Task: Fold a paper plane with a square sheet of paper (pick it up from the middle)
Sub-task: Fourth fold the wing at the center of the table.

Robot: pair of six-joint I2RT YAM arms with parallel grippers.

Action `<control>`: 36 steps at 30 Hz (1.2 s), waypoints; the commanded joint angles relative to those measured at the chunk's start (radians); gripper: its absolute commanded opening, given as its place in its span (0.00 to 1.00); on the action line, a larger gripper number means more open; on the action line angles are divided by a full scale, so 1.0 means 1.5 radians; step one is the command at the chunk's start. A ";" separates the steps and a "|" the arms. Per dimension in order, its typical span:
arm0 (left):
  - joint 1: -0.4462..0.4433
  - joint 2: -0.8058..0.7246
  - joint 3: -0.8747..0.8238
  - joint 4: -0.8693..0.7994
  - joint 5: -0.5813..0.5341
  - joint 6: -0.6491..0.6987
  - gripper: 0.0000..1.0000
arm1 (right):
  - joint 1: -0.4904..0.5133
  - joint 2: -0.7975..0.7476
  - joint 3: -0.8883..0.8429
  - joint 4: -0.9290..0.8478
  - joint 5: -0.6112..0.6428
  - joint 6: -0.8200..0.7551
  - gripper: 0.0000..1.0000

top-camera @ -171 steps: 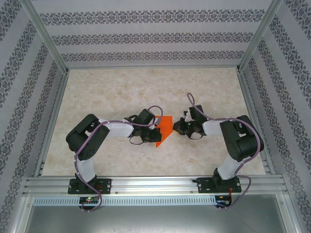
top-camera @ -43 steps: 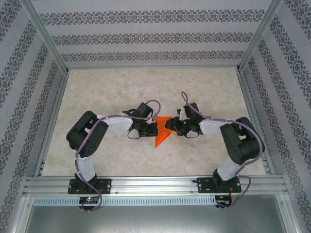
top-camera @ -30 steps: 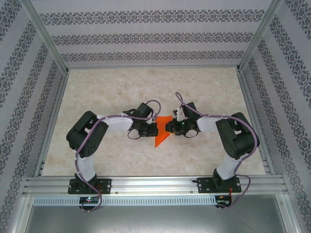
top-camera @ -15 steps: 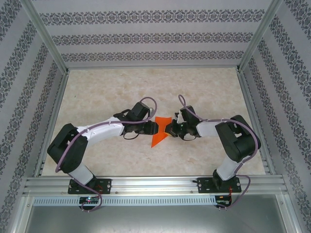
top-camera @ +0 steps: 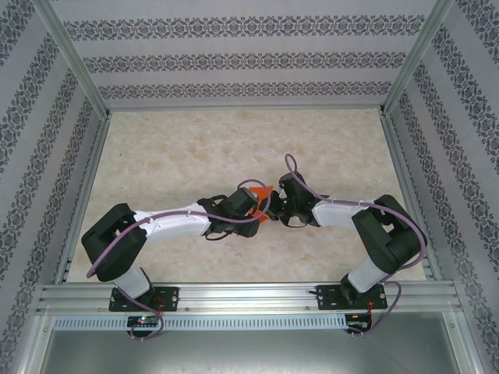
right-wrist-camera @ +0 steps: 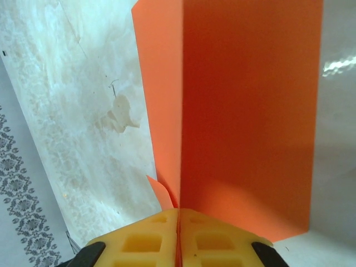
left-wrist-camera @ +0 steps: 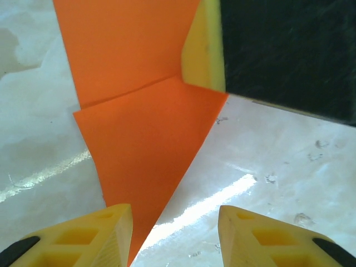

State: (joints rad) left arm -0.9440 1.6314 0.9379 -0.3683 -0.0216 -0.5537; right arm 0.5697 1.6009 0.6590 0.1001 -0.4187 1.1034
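Observation:
The orange paper (top-camera: pixel 264 212), a folded sheet tapering to a point, lies mid-table between the two grippers and is mostly covered by them from above. In the left wrist view the paper (left-wrist-camera: pixel 144 128) shows a crease, its tip pointing at my left gripper (left-wrist-camera: pixel 175 236). That gripper is open, its left fingertip (left-wrist-camera: pixel 105 233) over the paper's tip. My right gripper (right-wrist-camera: pixel 178 222) is shut on the paper's edge, and a flap (right-wrist-camera: pixel 250 111) stands up from the table. The right gripper's finger (left-wrist-camera: pixel 203 50) touches the paper at the crease. From above, the left gripper (top-camera: pixel 256 209) and the right gripper (top-camera: pixel 274 204) nearly meet.
The marbled tabletop (top-camera: pixel 195 148) is bare around the arms. Aluminium frame rails (top-camera: pixel 86 179) and patterned walls enclose it on three sides. Purple cables (top-camera: pixel 292 167) loop above both wrists.
My left arm has risen and its gripper now sits over the paper's pointed end. The right gripper shifted left and lifted a flap, so less orange shows from above.

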 commanded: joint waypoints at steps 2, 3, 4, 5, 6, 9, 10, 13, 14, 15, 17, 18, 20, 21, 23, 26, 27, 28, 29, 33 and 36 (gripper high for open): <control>-0.025 0.025 -0.003 0.012 -0.058 -0.001 0.43 | 0.008 -0.008 0.021 -0.007 0.020 0.015 0.09; -0.028 0.029 -0.001 0.012 -0.066 -0.005 0.43 | 0.009 -0.008 0.021 -0.009 0.020 0.014 0.09; -0.033 0.033 0.001 0.014 -0.078 -0.012 0.43 | 0.009 -0.009 0.021 -0.012 0.021 0.014 0.09; -0.036 0.035 -0.001 0.020 -0.087 -0.017 0.43 | 0.009 -0.009 0.021 -0.012 0.021 0.015 0.09; -0.039 0.037 -0.001 0.025 -0.093 -0.019 0.42 | 0.008 -0.008 0.021 -0.010 0.019 0.015 0.09; -0.048 0.046 0.005 0.024 -0.127 -0.023 0.40 | 0.008 -0.008 0.022 -0.009 0.017 0.017 0.10; -0.051 0.048 0.009 0.020 -0.140 -0.025 0.40 | 0.010 -0.009 0.023 -0.008 0.015 0.016 0.10; -0.056 0.055 0.010 0.024 -0.155 -0.027 0.40 | 0.010 -0.008 0.027 -0.009 0.013 0.014 0.10; -0.057 0.058 0.010 0.025 -0.160 -0.028 0.38 | 0.009 -0.006 0.029 -0.009 0.014 0.014 0.10; -0.058 0.059 0.011 0.024 -0.164 -0.028 0.37 | 0.010 -0.006 0.030 -0.010 0.012 0.012 0.10; -0.060 0.059 0.012 0.027 -0.173 -0.030 0.35 | 0.010 -0.006 0.030 -0.012 0.013 0.011 0.10; -0.061 0.059 0.012 0.028 -0.175 -0.030 0.34 | 0.009 -0.005 0.030 -0.012 0.012 0.012 0.10; -0.062 0.060 0.014 0.027 -0.180 -0.031 0.31 | 0.010 -0.004 0.031 -0.012 0.009 0.010 0.10; -0.062 0.061 0.015 0.026 -0.183 -0.032 0.30 | 0.010 -0.003 0.031 -0.013 0.008 0.010 0.10; -0.062 0.063 0.014 0.026 -0.185 -0.035 0.27 | 0.010 -0.002 0.032 -0.018 0.009 0.008 0.10; -0.063 0.063 0.013 0.021 -0.187 -0.037 0.25 | 0.009 -0.001 0.035 -0.021 0.008 0.005 0.10; -0.063 0.064 0.013 0.020 -0.189 -0.039 0.25 | 0.010 -0.002 0.035 -0.021 0.008 0.006 0.10; -0.063 0.064 0.012 0.017 -0.193 -0.040 0.25 | 0.009 -0.003 0.035 -0.022 0.008 0.004 0.11; -0.063 0.064 0.012 0.015 -0.197 -0.041 0.25 | 0.010 -0.004 0.035 -0.022 0.009 0.003 0.10; -0.063 0.065 0.014 0.006 -0.210 -0.039 0.27 | 0.011 -0.003 0.036 -0.024 0.007 0.002 0.11; -0.063 0.067 0.015 0.004 -0.213 -0.032 0.28 | 0.010 -0.003 0.038 -0.025 0.007 0.002 0.10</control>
State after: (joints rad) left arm -1.0245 1.7123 0.9379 -0.3611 -0.3058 -0.5991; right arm 0.5747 1.6009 0.6910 0.0700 -0.4126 1.1091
